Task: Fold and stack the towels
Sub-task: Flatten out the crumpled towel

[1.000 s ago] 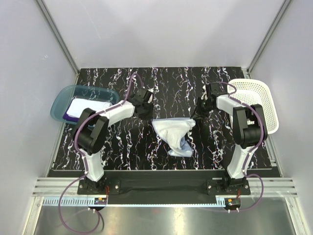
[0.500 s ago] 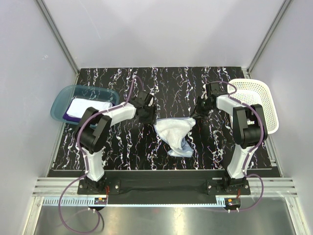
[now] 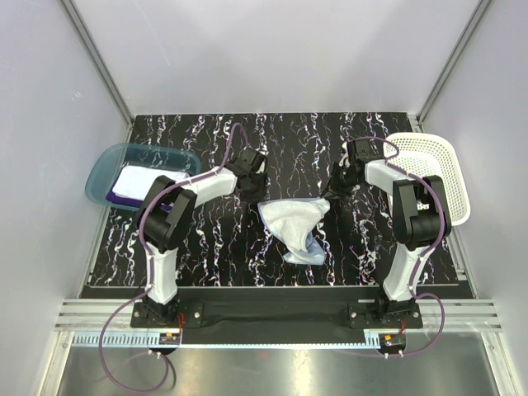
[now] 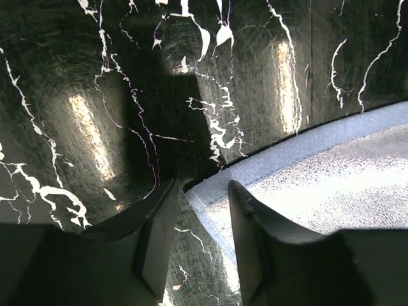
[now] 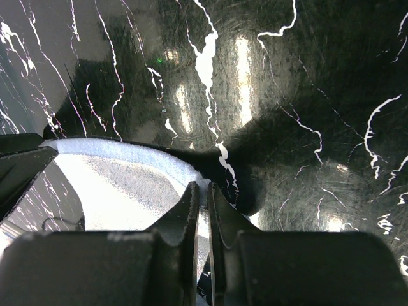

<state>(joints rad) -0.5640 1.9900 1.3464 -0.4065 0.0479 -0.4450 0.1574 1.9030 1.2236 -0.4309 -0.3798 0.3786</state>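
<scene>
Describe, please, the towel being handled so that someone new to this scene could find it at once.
On the black marbled table, look at its middle. A crumpled light blue towel lies there, one far corner pinched in the right pincer. Unlike the white towel and the purple towel in the teal tray at left, it sits loose on the tabletop.

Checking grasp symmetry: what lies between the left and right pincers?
The light blue towel: in the top view its far edge spans from the open left pincer to the right pincer, shut on its corner.
</scene>
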